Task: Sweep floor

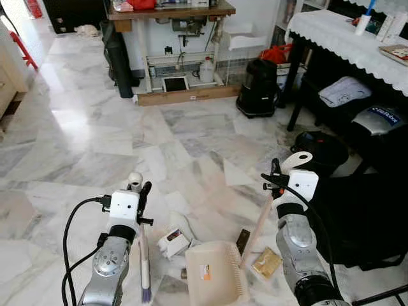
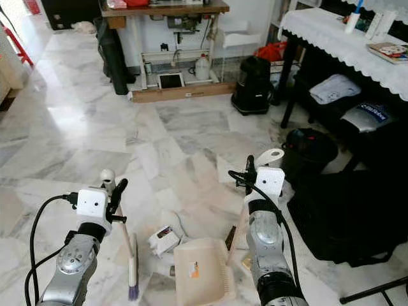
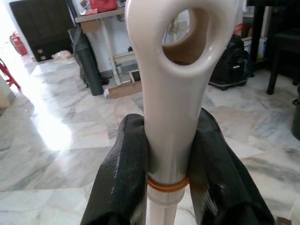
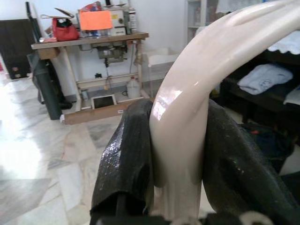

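At lower frame, I hold the broom (image 1: 144,255) in the left gripper (image 1: 141,191) and the dustpan (image 1: 215,271) handle in the right gripper (image 1: 275,175), jaws clamped tight, though a wide stroke could scatter the litter (image 1: 173,242) beyond the pan.

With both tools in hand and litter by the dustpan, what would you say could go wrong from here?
1. The small white box lies beside the dustpan mouth, not in front of it; a stroke of the broom may push it past.
2. The flat brown packet lies behind the pan near its handle, so shifting the pan could ride over it.
3. The left gripper clamps the broom near its handle end, so control of the bristles may be loose.
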`<state>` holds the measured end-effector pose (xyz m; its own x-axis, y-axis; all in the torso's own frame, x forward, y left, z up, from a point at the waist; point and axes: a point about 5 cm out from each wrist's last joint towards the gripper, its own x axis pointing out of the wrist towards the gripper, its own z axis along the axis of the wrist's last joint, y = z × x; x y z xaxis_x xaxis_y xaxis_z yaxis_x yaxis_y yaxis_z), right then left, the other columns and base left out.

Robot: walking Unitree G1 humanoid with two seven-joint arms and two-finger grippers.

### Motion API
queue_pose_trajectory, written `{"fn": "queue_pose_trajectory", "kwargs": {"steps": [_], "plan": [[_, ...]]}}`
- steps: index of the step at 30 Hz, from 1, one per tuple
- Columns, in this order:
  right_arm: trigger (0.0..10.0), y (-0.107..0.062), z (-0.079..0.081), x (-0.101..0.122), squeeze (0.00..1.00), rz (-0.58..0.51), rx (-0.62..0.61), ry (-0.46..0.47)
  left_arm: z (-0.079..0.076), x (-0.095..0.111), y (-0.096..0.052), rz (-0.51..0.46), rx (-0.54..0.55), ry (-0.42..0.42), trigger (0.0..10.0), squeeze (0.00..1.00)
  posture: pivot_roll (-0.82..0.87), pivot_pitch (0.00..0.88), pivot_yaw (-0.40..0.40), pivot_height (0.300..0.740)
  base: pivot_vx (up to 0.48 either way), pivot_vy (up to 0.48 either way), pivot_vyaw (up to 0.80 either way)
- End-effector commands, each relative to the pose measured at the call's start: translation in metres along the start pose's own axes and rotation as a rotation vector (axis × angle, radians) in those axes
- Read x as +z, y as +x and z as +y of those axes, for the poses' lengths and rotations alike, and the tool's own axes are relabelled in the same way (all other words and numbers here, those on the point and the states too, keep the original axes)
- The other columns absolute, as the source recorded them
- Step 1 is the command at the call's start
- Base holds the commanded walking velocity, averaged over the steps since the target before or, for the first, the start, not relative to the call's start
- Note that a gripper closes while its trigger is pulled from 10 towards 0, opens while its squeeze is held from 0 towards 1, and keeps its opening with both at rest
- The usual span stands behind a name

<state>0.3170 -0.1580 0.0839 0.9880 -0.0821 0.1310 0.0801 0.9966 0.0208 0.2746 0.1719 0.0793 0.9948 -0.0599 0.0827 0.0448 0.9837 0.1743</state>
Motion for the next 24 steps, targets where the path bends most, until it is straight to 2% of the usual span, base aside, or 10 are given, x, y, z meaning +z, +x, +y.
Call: {"fn": "queue_pose_trajectory", "kwargs": {"steps": [1, 10, 24], "plan": [[10.0, 0.0042, 0.0039, 0.0059, 0.00, -0.023, 0.010, 0.011, 0.0017, 0.0080, 0.0030, -0.046, 0.007, 0.020, 10.0, 0.00, 0.12, 0.000, -0.004, 0.740, 0.000, 0.000, 0.00], [10.0, 0.0036, 0.0051, 0.0060, 0.00, -0.024, 0.024, 0.000, 0.0024, 0.0083, 0.0033, -0.046, 0.010, 0.022, 10.0, 0.00, 0.13, 0.000, -0.006, 0.740, 0.000, -0.208, 0.00], [10.0, 0.0034, 0.0007, 0.0061, 0.00, -0.024, 0.013, -0.010, 0.0014, 0.0076, 0.0026, -0.041, 0.004, 0.010, 10.0, 0.00, 0.12, 0.000, -0.010, 0.740, 0.000, 0.000, 0.00]]}}
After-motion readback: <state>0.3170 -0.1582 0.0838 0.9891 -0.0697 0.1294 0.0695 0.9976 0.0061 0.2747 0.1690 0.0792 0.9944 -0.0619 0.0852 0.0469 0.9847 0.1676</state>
